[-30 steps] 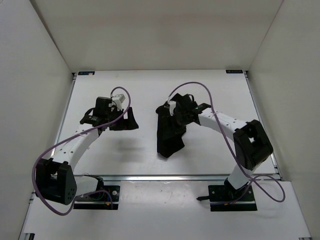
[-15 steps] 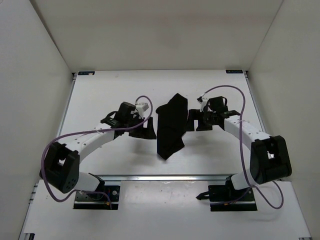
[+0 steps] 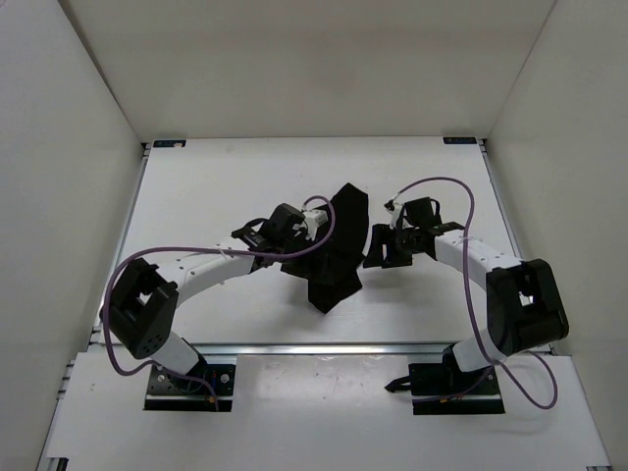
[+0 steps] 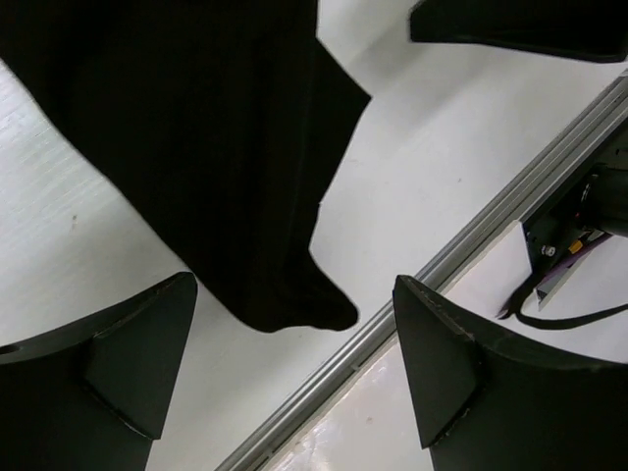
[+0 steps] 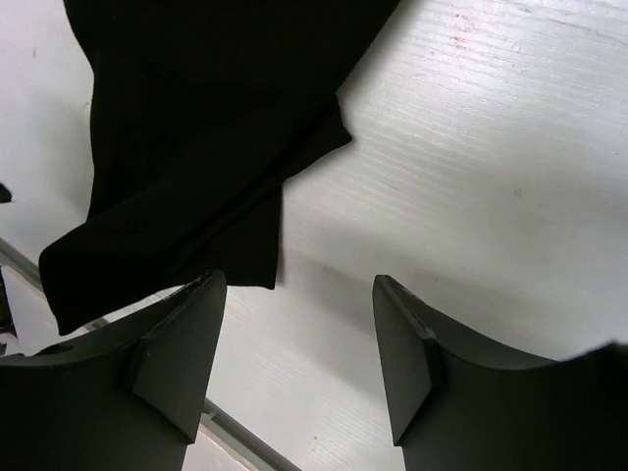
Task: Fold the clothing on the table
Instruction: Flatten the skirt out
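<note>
black left fingers [image 4: 128,358] stand wide apart and grip nothing. in the left wrist view the narrow near end of the garment [image 4: 206,137] stands up off the white tabletop [image 4: 412,167] below the gap between them. its rounded tip points toward the metal rail [image 4: 442,265] along the tabletop's near edge. past that rail sits a black base plate [image 4: 574,211] with wires on it.

the right fingers [image 5: 167,353] are parted too and hold nothing, with bare tabletop showing between them. in the right wrist view a hemmed corner of the garment ends just beside one finger; whether it touches cannot be told.

seen from above, the garment is one plain black, limp strip, long and narrow. it lies around the middle of the tabletop, a little toward the right edge. it runs from a wide end on the far side to a narrower end toward the near edge, well short of the rail. the left fingers hang over its left side about halfway along, black on black, so contact cannot be judged there. the right fingers sit just off its right side.

both arms bend inward from their bases at the near edge, with purple cables [image 3: 196,257] looping along them. white walls [image 3: 88,118] close in the tabletop on its left, far and right sides.
</note>
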Controlling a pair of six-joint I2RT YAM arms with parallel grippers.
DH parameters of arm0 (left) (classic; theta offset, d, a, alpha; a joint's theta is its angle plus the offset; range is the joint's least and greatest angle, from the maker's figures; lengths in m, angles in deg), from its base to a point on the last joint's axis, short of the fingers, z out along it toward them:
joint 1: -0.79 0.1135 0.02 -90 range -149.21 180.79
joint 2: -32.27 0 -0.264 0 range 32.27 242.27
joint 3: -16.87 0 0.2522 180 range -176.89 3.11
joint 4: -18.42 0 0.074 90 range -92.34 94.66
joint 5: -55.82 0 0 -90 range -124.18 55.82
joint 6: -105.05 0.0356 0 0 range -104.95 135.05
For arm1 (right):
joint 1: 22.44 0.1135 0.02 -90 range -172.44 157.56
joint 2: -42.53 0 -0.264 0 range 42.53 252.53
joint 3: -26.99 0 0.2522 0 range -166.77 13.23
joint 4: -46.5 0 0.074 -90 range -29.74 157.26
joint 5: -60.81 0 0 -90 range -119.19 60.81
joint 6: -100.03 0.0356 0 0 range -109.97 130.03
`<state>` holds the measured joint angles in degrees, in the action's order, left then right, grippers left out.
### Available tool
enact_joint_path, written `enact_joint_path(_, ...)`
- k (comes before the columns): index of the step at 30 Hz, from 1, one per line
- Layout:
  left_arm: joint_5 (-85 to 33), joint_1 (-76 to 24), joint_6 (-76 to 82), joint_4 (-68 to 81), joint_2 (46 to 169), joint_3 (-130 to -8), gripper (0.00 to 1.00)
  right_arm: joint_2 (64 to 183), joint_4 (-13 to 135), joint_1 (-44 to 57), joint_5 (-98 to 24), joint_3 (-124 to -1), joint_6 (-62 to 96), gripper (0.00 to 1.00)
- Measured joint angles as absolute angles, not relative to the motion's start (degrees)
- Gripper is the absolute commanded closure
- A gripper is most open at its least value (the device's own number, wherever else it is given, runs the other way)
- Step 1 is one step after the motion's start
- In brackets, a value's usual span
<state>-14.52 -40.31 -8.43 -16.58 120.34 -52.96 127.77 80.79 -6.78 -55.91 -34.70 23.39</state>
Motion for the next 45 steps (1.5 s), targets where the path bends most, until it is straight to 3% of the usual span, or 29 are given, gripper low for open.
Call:
enact_joint_path(11, -22.54, -45.99, -9.57, -24.03, 125.15, -56.5, 0.24, 129.73, 80.29, -6.58, -55.61, -34.35, 23.57, 0.42)
enact_joint_path(14, -23.96, -46.1, -10.0, -25.21, 125.17, -56.5, 0.39, 129.73, 80.33, -6.6, -55.59, -34.35, 23.57, 0.42)
enact_joint_path(20, -24.34, -46.1, -10.66, -25.23, 125.83, -56.46, 0.87, 129.99, 80.35, -6.38, -55.59, -34.37, 23.57, 0.42)
enact_joint_path(21, -24.34, -46.08, -10.81, -25.3, 125.96, -56.44, 1.0, 130.15, 80.38, -6.27, -55.59, -34.39, 23.57, 0.43)
enact_joint_path(28, -24.14, -41.99, -12.17, -23.97, 123.97, -54.06, 1.0, 131.81, 80.84, -5.94, -55.52, -35.29, 23.57, 0.47)
enact_joint_path(35, -25.65, -29.51, -15.47, -23.64, 108.87, -43.06, 1.0, 133.4, 80.81, -5.55, -55.02, -37.23, 23.59, 0.48)
enact_joint_path(45, -25.36, -25.27, -17.98, -23.86, 104.71, -33.55, 1.0, 137.21, 81.64, -3.3, -54.41, -42.91, 23.81, 0.33)
